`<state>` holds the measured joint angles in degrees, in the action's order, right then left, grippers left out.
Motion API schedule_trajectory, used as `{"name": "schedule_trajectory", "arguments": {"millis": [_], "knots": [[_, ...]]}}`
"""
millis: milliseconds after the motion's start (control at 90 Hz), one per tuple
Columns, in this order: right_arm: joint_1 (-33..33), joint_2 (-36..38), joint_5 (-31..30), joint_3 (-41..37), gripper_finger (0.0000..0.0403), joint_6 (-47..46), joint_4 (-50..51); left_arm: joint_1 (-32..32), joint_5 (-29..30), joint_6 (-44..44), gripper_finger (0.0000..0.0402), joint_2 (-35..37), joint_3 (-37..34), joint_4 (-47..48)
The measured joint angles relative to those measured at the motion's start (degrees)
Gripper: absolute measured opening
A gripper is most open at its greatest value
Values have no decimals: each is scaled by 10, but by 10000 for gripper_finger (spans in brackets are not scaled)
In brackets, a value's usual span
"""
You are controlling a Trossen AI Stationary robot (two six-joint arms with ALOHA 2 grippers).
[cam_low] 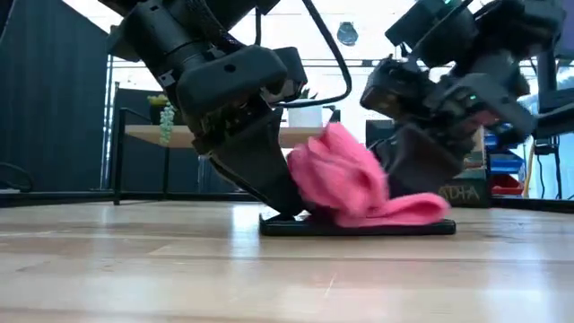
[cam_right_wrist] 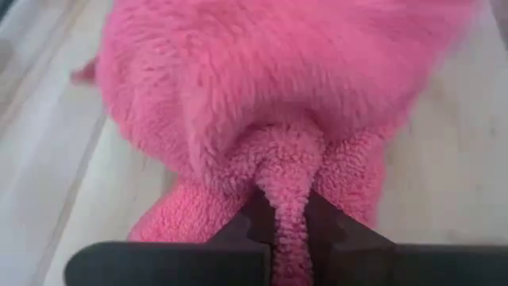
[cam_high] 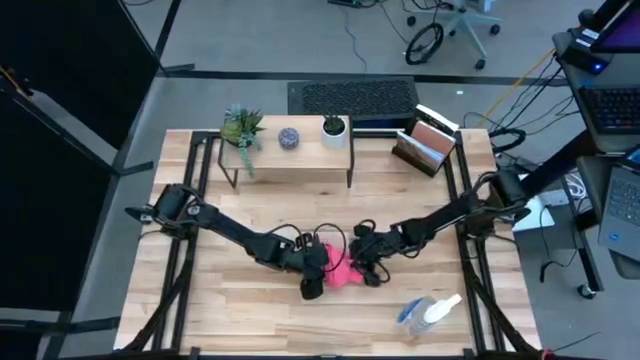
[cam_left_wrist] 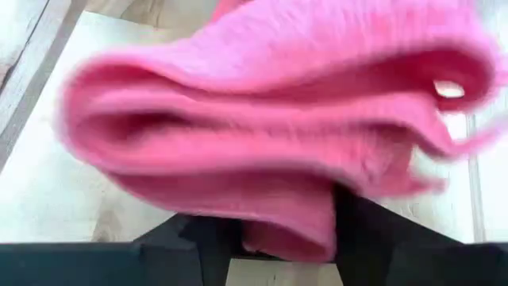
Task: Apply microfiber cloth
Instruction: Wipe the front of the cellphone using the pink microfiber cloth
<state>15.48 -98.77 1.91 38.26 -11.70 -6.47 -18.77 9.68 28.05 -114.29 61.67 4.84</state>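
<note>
My 2 grippers meet at lower centre of the overhead frame: left gripper (cam_high: 313, 272) and right gripper (cam_high: 366, 262) each pinch a fold of the pink cloth (cam_high: 340, 272) lying bunched over a black phone (cam_low: 359, 226). It looks soft, light, floppy; edge folds grip best

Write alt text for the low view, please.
Both grippers hold a bunched pink cloth over a black phone lying flat on the wooden table; the left gripper pinches one side, the right gripper the other.
</note>
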Motion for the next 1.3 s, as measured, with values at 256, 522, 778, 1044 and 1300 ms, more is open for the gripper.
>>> {"name": "schedule_trajectory", "arguments": {"millis": [256, 522, 778, 1044, 1300], "knots": [[2, 111, 1, -11, 4, 3, 200, 0, 0, 0, 164, 0, 0, 1], [23, 216, -1, -11, 4, -72, 228, 1, -5, -8, 164, 46, -2, 29], [77, 144, -5, -17, 4, -66, 121, 12, 98, -66, 164, 135, 7, 83], [78, 34, -7, -13, 4, -55, 47, 55, 76, -64, 164, 78, 3, 75], [58, 39, -114, -14, 4, -35, 37, 50, -10, 10, 164, 13, 5, 54]]}}
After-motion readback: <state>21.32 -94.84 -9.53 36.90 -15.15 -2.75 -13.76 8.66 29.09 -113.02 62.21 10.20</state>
